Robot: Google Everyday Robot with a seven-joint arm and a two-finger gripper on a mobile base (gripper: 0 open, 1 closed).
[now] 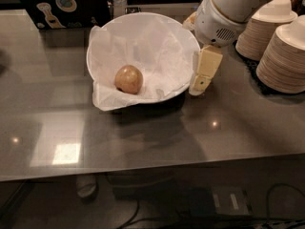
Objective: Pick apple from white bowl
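Note:
The apple (128,78), yellowish-tan with a reddish blush, lies in the white bowl (143,27), left of its centre, on the crumpled white paper liner. The bowl stands on the grey counter. My gripper (201,76) hangs just outside the bowl's right rim, pointing down, close to the liner's edge. One pale yellow finger shows edge-on. The gripper is well to the right of the apple and does not touch it.
Two tall stacks of beige paper bowls (284,56) stand at the right, close to my arm. A black box with stickers (57,6) stands at the back left. The counter's front edge (143,168) runs across the lower part of the view.

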